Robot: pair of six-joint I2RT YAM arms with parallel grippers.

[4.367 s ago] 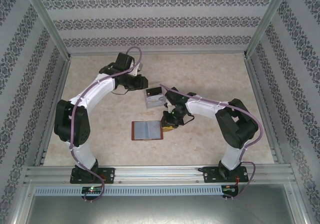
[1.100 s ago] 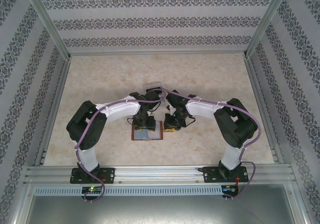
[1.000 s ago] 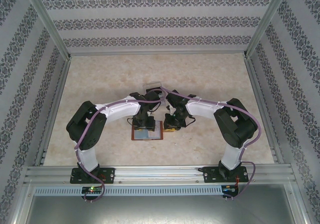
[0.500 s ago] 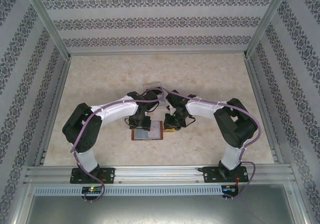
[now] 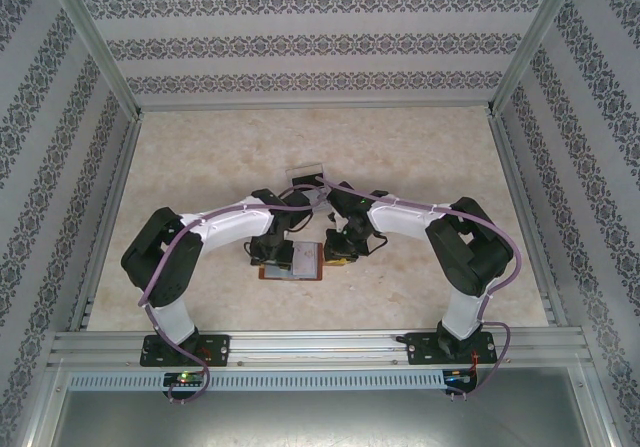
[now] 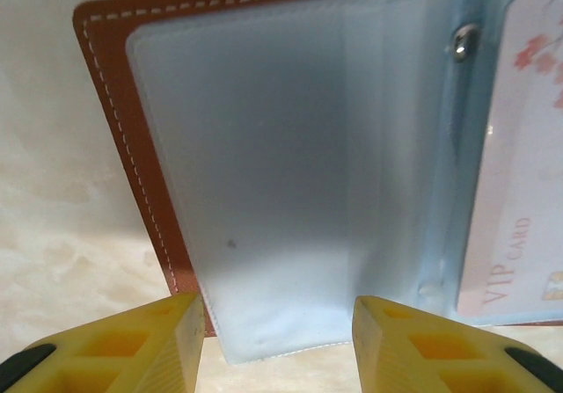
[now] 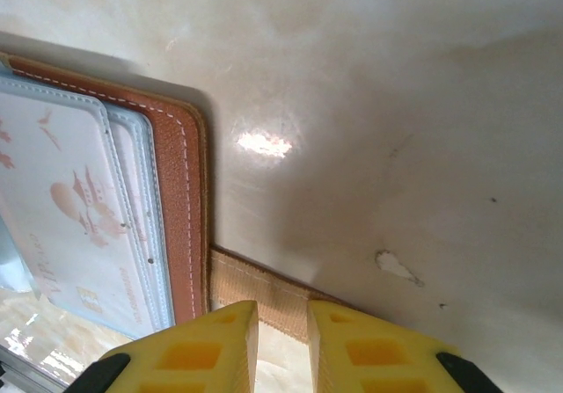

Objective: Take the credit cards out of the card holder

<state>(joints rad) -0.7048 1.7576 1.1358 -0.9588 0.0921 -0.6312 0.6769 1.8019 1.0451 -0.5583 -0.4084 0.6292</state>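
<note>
A: Where is the card holder sitting?
B: It is lying open on the tabletop, in the middle, a little way out from the two arm bases, with its grey-blue pockets facing up.
A: What is the left end effector doing?
B: It is hanging over the holder's left half with its yellow fingers standing well apart, one to each side of the near edge of an empty clear pocket, and it is gripping nothing.
A: And the right end effector?
B: It is sitting just right of the holder, closed almost fully, and it is holding nothing, with the tan strap tab lying below the narrow gap between its fingers.
A: What is lying inside?
B: One pale credit card printed "VIP CARD" is sitting in the right-hand pocket.
A: Anything farther off?
B: A clear plastic tray is resting beyond both wrists, toward the far wall
</note>
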